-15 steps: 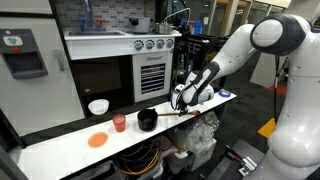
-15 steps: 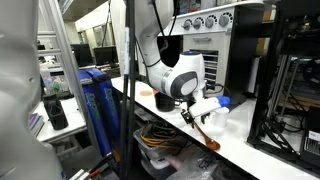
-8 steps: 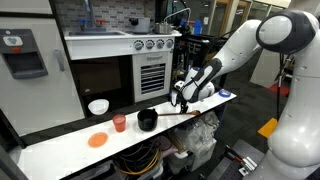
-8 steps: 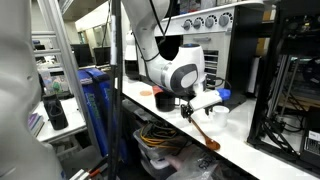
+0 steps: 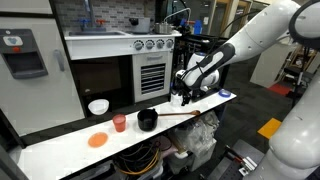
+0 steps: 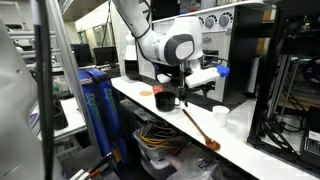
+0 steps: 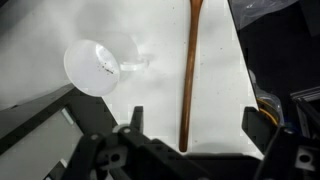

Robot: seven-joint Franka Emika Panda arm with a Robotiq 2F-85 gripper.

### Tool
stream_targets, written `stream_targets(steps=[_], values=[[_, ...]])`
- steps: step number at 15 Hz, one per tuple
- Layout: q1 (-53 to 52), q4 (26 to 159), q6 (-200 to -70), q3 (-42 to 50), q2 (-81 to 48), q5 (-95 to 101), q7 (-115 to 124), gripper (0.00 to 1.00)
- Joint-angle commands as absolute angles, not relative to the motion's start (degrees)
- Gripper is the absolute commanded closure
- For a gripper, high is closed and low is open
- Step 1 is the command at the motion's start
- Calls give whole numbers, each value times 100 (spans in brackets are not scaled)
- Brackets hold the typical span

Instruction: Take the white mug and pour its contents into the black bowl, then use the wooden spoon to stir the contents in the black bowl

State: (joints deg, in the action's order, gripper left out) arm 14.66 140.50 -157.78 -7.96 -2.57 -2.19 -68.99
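Gripper: the black two-fingered gripper is hanging above the table with its fingers standing wide apart and gripping nothing. In an exterior view it is hovering clear of the tabletop, to the right of the bowl.
White mug: the small round white mug is standing upright on the white tabletop. In the wrist view it is sitting left of the spoon and apart from it. In an exterior view it is sitting to the right of the gripper.
Wooden spoon: the long slim brown wooden spoon is lying flat on the table, running under the gap between the fingers. In an exterior view it is stretching right from the bowl; whether it is touching the bowl cannot be told.
Black bowl: the small deep round black bowl is sitting upright left of the gripper.
Red cup: the small red cup is standing just left of the black bowl.
Orange disc: the flat orange disc is lying further left and nearer.
White bowl: the wide round white bowl is sitting at the far left.
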Motion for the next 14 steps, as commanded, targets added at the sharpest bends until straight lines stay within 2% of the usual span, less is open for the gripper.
stream_targets(steps=[1,9,14], values=[[979,14133,-14925,-317,540,-113,-6584,0],[503,13525,-12826,12,1637,861,-4362,0],[165,13233,-12189,17,2140,758,-3546,0]])
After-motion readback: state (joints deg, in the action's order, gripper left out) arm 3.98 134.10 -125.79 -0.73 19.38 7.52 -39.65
